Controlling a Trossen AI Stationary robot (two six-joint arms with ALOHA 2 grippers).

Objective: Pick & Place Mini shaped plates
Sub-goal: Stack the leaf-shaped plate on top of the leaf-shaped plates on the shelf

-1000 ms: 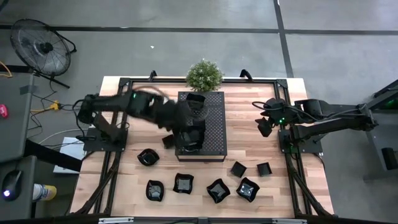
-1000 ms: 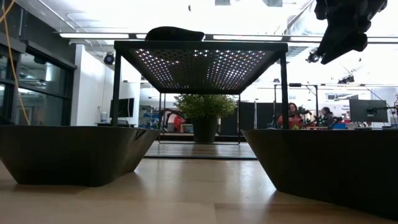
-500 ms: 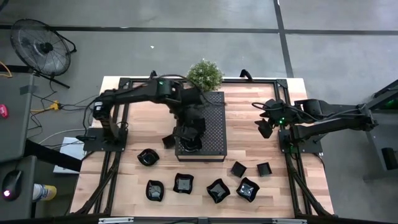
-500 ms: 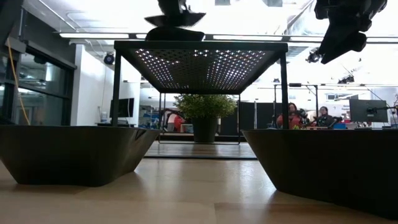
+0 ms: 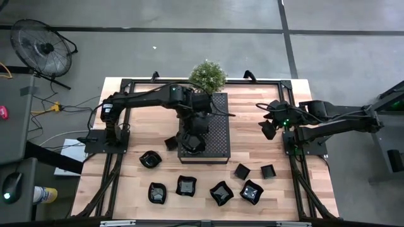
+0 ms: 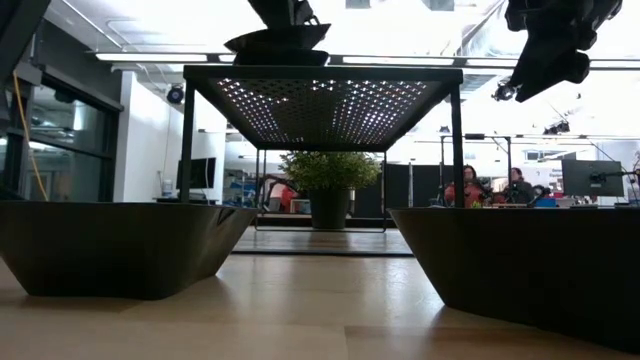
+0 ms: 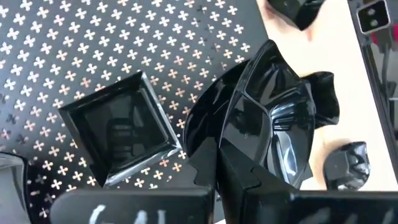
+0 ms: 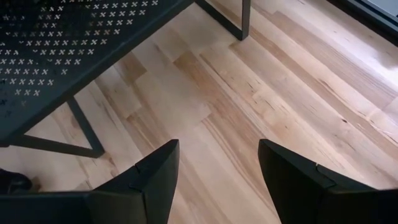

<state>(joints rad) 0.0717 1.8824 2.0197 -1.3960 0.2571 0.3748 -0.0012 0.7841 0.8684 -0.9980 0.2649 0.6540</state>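
My left gripper [image 7: 230, 163] is shut on the rim of a glossy faceted mini shaped plate [image 7: 268, 118]. It holds the plate just above the black perforated tray [image 5: 218, 135], beside a square plate [image 7: 118, 134] that rests on the tray. In the low view the held plate [image 6: 278, 42] hangs right at the tray top. Several more mini plates lie on the wood in front of the tray, among them a round one [image 5: 149, 159] and a wavy one [image 5: 221, 193]. My right gripper [image 5: 269, 129] hovers open over bare wood to the right of the tray, holding nothing.
The tray stands raised on thin legs [image 6: 187, 150]. A potted plant [image 5: 206, 75] sits at the table's back edge behind it. People sit in the room far beyond the table. A floor fan [image 5: 41, 47] stands off the table's left.
My left arm stayed over the tray with the plate and lowered it toward the tray top. The right arm has not moved.
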